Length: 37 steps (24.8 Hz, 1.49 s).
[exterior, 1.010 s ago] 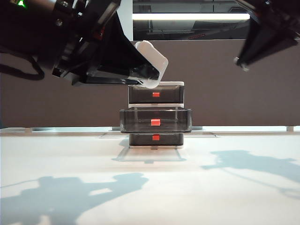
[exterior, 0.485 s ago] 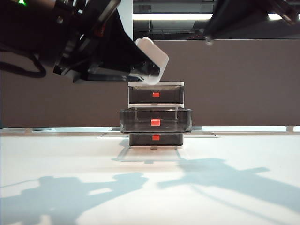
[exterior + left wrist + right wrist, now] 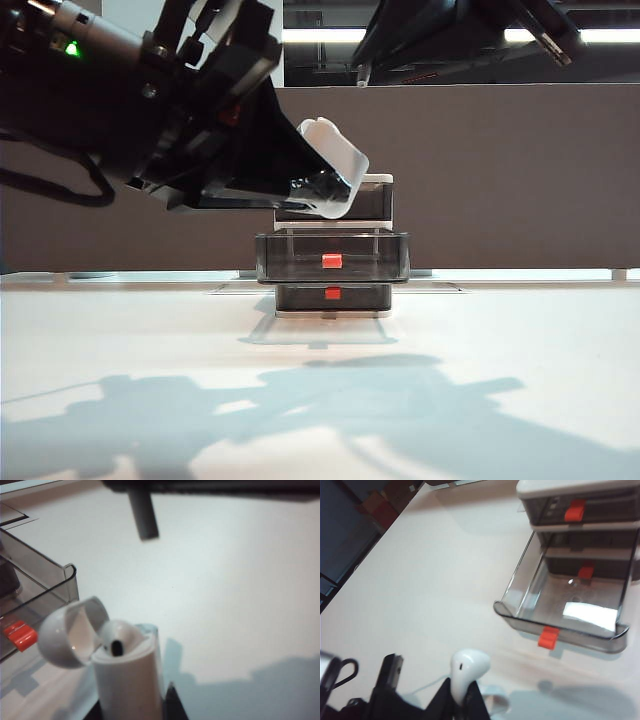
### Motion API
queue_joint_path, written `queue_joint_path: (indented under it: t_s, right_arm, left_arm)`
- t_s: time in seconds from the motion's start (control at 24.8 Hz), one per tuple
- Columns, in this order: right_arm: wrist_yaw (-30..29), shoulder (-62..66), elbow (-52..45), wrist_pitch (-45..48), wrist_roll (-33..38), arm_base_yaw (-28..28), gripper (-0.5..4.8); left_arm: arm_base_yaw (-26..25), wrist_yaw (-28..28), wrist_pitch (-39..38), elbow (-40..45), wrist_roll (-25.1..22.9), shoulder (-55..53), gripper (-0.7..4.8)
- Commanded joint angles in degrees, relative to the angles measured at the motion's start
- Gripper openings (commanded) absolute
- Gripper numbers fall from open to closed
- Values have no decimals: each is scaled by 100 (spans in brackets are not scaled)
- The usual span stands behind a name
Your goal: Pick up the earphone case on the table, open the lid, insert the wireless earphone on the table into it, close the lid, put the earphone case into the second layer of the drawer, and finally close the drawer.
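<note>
Two grippers are up off the table [image 3: 520, 330], and I'll start with mine on the left: the left gripper [image 3: 318, 190] is clamped on the case [image 3: 335, 180], holding it by its lower body, tilted, in the air in front of the drawer unit [image 3: 333, 245]. In the left wrist view the case [image 3: 127, 677] is glossy white and rounded, its lid [image 3: 72, 632] swung back on the hinge, with one white earbud [image 3: 117, 637] already seated in the mouth, dark tip showing. The right gripper [image 3: 461, 697] is closed on the other earbud [image 3: 466, 672], pinching its stem so the white bulb sticks out past the fingertips. In the exterior view that arm only shows as a dark shape along the top edge. The second drawer [image 3: 333, 255] stands pulled out, smoky and translucent with a red tab [image 3: 332, 261], and the right wrist view looks down into its bare tray [image 3: 570, 610]. Against a second ago, the case has come down from above the unit's top to hang across the top drawer's front, hiding its red tab, and the right arm has swung from the far right toward the middle, its shadow sliding in under the unit. The case sits right in my left jaws, above and just in front of the pulled-out drawer, not touching it.
</note>
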State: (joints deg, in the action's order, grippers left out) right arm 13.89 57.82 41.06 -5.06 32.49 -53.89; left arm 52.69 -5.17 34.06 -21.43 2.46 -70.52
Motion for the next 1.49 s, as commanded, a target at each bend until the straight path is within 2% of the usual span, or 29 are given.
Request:
queue_joint_path:
  t_s: [0.04, 0.4, 1.49]
  right_arm:
    - [334, -26, 13, 140, 94, -181, -1]
    - [286, -26, 2, 37, 92, -166, -1]
    - [291, 61, -13, -63, 151, -164, -1]
  left_arm:
    - [-4, -26, 302, -26, 17, -4, 49]
    - [-4, -26, 455, -28, 256, -4, 49]
    - [-4, -26, 588, -28, 199, -2, 48]
